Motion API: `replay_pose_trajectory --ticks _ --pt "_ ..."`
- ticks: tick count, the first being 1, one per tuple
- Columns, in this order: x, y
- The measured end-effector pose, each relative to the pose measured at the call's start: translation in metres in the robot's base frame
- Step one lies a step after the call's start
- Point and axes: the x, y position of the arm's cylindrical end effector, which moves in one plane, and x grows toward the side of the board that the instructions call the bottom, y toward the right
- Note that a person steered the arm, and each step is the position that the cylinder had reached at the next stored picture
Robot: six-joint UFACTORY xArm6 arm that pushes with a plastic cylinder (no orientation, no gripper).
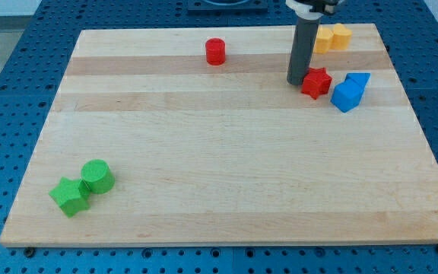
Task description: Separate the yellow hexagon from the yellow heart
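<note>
Yellow hexagon [341,35] and yellow heart [322,39] touch at the desk's [204,152] top right. My tip [296,81] rests below them, just beside the red star [316,82]. No claw shows.

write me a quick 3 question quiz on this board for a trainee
1. True or false: my tip touches the two yellow blocks.
2. Which block is nearest my tip? A) red cylinder B) red star C) green cylinder
3. Fill in: the two blue blocks lie to the view's ____ of the red star.

Key
1. False: it sits below them, beside the red star.
2. B
3. right
</note>
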Motion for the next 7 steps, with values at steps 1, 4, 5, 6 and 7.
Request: replay_pose_trajectory --ticks 1,4,5,6,7 --pt "-0.03 -0.011" --pt "-0.118 -0.016" --pt "-0.137 0.005" --pt "-0.137 0.032" --pt "-0.137 0.048"
